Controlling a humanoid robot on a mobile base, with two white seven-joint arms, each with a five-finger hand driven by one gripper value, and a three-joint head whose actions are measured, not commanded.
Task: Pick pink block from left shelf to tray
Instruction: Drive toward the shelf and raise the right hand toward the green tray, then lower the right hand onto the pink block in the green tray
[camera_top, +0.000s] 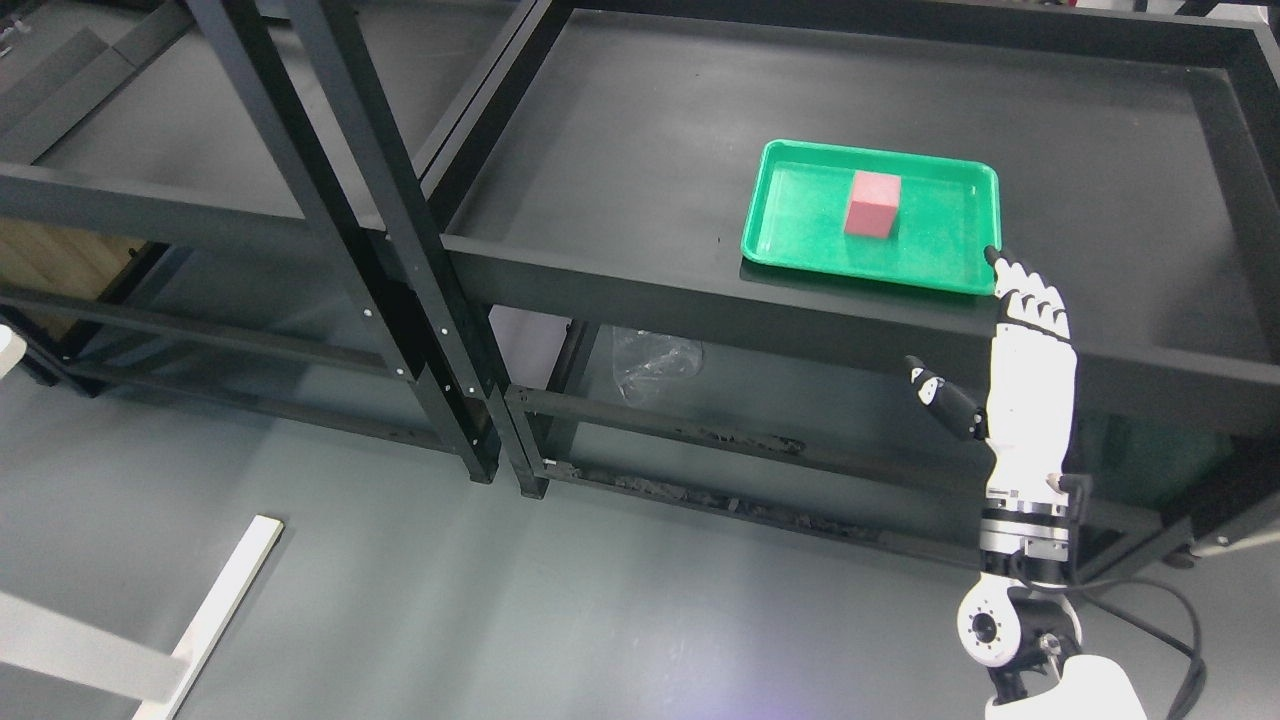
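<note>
A pink block (872, 204) stands upright inside the green tray (800, 235) on the right shelf's top deck. My right hand (1025, 340) rises from the lower right with its fingers straight and thumb spread. It holds nothing. Its fingertips (1000, 262) reach the tray's near right corner, in front of the shelf edge. The left arm does not show.
Two black metal shelving units stand side by side; the left shelf (150, 150) has a bare dark deck. Black uprights (400, 260) divide them. A crumpled clear plastic bag (655, 365) lies under the right shelf. White bars (215, 610) cross the lower left floor.
</note>
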